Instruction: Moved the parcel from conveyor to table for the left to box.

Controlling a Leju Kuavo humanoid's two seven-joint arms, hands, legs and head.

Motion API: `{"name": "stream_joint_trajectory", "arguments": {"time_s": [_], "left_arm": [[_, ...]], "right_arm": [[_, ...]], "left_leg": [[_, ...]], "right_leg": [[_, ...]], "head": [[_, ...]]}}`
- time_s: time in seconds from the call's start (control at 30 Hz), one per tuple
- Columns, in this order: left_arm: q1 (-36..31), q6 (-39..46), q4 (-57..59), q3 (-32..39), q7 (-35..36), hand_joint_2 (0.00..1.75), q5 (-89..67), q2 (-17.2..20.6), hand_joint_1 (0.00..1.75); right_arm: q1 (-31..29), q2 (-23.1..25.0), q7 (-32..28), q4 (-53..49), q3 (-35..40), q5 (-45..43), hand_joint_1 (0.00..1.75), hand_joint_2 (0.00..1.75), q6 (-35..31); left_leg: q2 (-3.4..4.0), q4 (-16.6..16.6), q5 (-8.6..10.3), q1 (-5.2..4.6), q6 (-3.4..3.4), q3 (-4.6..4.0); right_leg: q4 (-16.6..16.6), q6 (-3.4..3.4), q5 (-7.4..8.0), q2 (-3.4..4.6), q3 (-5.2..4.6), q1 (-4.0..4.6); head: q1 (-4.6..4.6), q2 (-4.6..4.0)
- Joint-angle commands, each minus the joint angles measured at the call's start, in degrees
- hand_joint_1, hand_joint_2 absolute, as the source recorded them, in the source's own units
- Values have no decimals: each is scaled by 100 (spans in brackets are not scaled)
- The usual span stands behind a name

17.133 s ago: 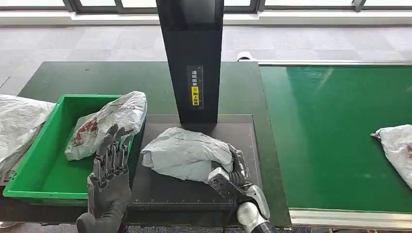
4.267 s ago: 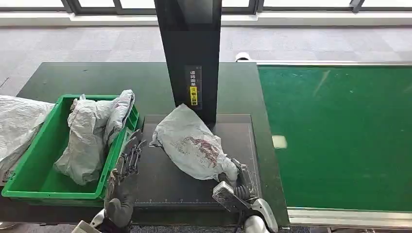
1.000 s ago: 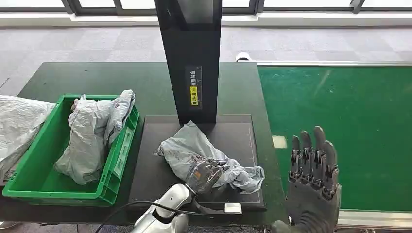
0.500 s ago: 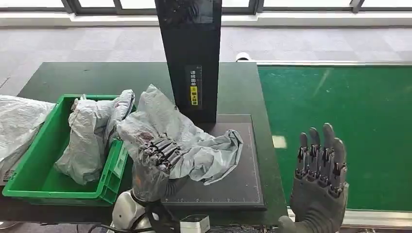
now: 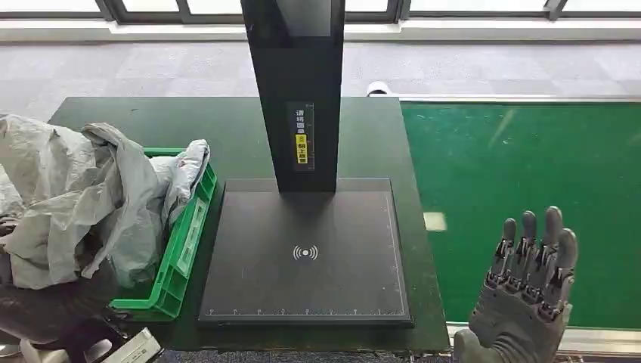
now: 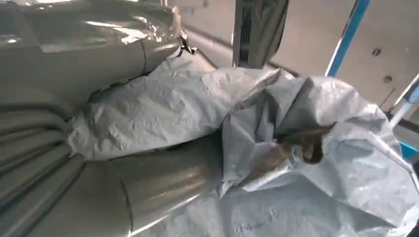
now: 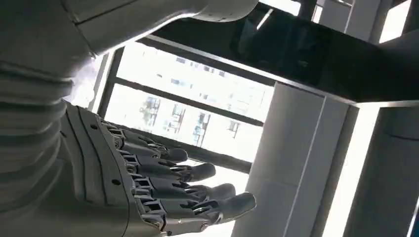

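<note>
My left hand (image 6: 99, 187) grips a crumpled grey parcel (image 5: 68, 197) and holds it up over the green box (image 5: 181, 249) at the left of the table. In the left wrist view the parcel (image 6: 306, 148) bulges past my thumb and fingers. A second grey parcel (image 5: 185, 170) lies in the box against its far right wall. My right hand (image 5: 525, 295) is raised by the conveyor's front edge, fingers straight and apart, holding nothing; in the right wrist view the right hand (image 7: 148, 187) is just as bare.
The black scanning pad (image 5: 305, 253) lies bare in the table's middle, with a tall black column (image 5: 298, 91) at its far edge. The green conveyor belt (image 5: 529, 166) runs along the right.
My left hand has carried the parcel from above the pad leftward over the green box, leaving the pad bare. My right hand has drifted slightly right and lower.
</note>
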Motion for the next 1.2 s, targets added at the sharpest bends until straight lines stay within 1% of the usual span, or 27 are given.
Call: {"name": "stream_joint_trajectory", "arguments": {"time_s": [0.03, 0.07, 0.1, 0.13, 0.17, 0.23, 0.27, 0.3, 0.33, 0.37, 0.4, 0.43, 0.47, 0.5, 0.57, 0.6, 0.7, 0.77, 0.97, 1.03, 1.2], "left_arm": [[-204, -17, -174, 747, 234, 175, -177, -204, 175], [-212, -17, 10, 946, -2, 175, 74, -216, 175], [-162, -17, 170, 925, 79, 175, 42, -216, 175], [-114, -17, 359, 865, 257, 175, -65, -216, 175], [-190, -17, 809, 1036, 56, 175, 226, -216, 175], [-438, -17, 1501, 1201, -2, 175, 348, -216, 175], [-438, -17, 1501, 1201, -2, 175, 348, -216, 175], [-346, -17, 1744, 1223, -2, 175, 307, -216, 175], [-556, -17, 2120, 1368, 74, 175, 187, -216, 175], [-627, -17, 2469, 1458, 266, 175, -42, -216, 175], [-841, -17, 3220, 1557, 471, 175, -136, -216, 175], [-942, -17, 3685, 1453, 714, 175, -142, -33, 175], [-990, -17, 3957, 1471, 1150, 175, -327, 157, 175], [-961, -165, 4227, 1415, 1557, 175, -192, 381, 175], [-1039, -601, 4700, 1479, 1904, 175, -104, 594, 175], [-1128, -666, 4946, 1502, 1927, 175, -83, 667, 175], [-1270, -695, 5237, 1554, 1954, 175, -61, 754, 175], [-1282, -666, 5252, 1572, 1973, 175, -77, 765, 175], [-1282, -666, 5252, 1572, 1973, 175, -77, 765, 175], [-1231, -634, 5122, 1586, 2060, 175, -118, 751, 175], [-1127, -441, 4845, 1835, 2178, 175, -270, 888, 175]], "right_arm": [[24, -300, 13, 206, 143, -47, 0, 175, -18], [40, -312, 13, 205, 157, -50, 0, 175, -48], [88, -292, 13, 197, 208, -24, 0, 175, -131], [241, -59, 13, 52, 293, 218, 0, 175, -114], [144, -324, 13, 153, 149, -36, 0, 175, -174], [232, -432, 13, 129, 215, -80, 0, 175, -345], [232, -432, 13, 129, 215, -80, 0, 175, -345], [258, -443, 13, 143, 234, -79, 0, 175, -412], [294, -498, 13, 142, 250, -104, 0, 175, -484], [329, -545, 13, 172, 277, -120, 0, 175, -536], [396, -681, 13, 225, 353, -214, 0, 175, -635], [443, -809, 13, 285, 442, -291, 0, 175, -739], [465, -978, 13, 344, 586, -370, 0, 175, -831], [414, -1179, 13, 441, 774, -485, 0, 175, -964], [364, -1208, 13, 610, 775, -547, 0, 175, -1052], [355, -1213, 13, 645, 780, -557, 0, 175, -1023], [299, -1221, 13, 756, 811, -605, 0, 175, -969], [268, -1215, 13, 794, 822, -614, 0, 175, -951], [268, -1215, 13, 794, 822, -614, 0, 175, -951], [228, -1211, 13, 834, 834, -629, 0, 175, -882], [-22, -1196, 13, 1015, 837, -706, 0, 175, -716]], "left_leg": [[6, -6, 2, -3, 6, 4], [8, -11, 5, -2, 7, 2], [9, -19, 9, -2, 9, 2], [3, -15, 7, 0, 7, 5], [-3, -14, 5, -2, 5, 10], [-11, -11, 3, -3, 3, 19], [-18, -25, 13, -4, 6, 19], [-18, -22, 11, -5, 5, 19], [-16, -22, 11, -4, 5, 19], [-13, -27, 15, -6, 6, 15], [-17, -19, 11, -3, 5, 15], [-30, -35, 21, -8, 7, 24], [-28, -42, 26, -9, 8, 22], [-33, -31, 16, -11, 5, 30], [-27, -48, 27, -11, 7, 30], [-3, -34, 14, -10, 4, 33], [7, -37, 14, -9, 3, 30], [-1, -20, 10, -1, 1, 18], [9, -15, 4, -2, 1, 15], [7, -14, 5, -2, 2, 12], [23, -20, 9, 1, 2, 11]], "right_leg": [[-7, 2, 4, 4, 3, -3], [-13, 3, 8, 5, 0, -3], [-20, 3, 12, 4, 2, -4], [-15, 2, 8, 0, 4, -4], [-12, 1, 4, -5, 9, -7], [-8, 1, -2, -12, 18, -9], [-22, 1, 6, -21, 21, -9], [-19, 1, 4, -20, 20, -10], [-20, 2, 4, -19, 19, -9], [-24, 1, 9, -17, 14, -10], [-19, 1, 5, -20, 17, -6], [-31, 2, 10, -32, 27, -9], [-39, 2, 15, -31, 24, -9], [-25, 2, 3, -34, 25, -13], [-44, 1, 16, -32, 24, -11], [-30, 1, 12, -6, 22, -10], [-31, -3, 15, 2, 27, -9], [-21, -3, 11, -6, 16, 0], [-14, -2, 8, 4, 11, -1], [-15, -2, 9, 3, 10, -1], [-20, -1, 17, 17, 7, -1]], "head": [[2, 0], [0, -2], [2, 0], [2, 0], [0, -2], [0, 0], [0, -2], [2, 0], [2, -2], [0, -2], [2, 0], [2, 0], [0, 0], [0, 0], [0, -2], [2, 0], [2, 0], [2, 0], [2, 0], [2, 0], [2, 0]]}}
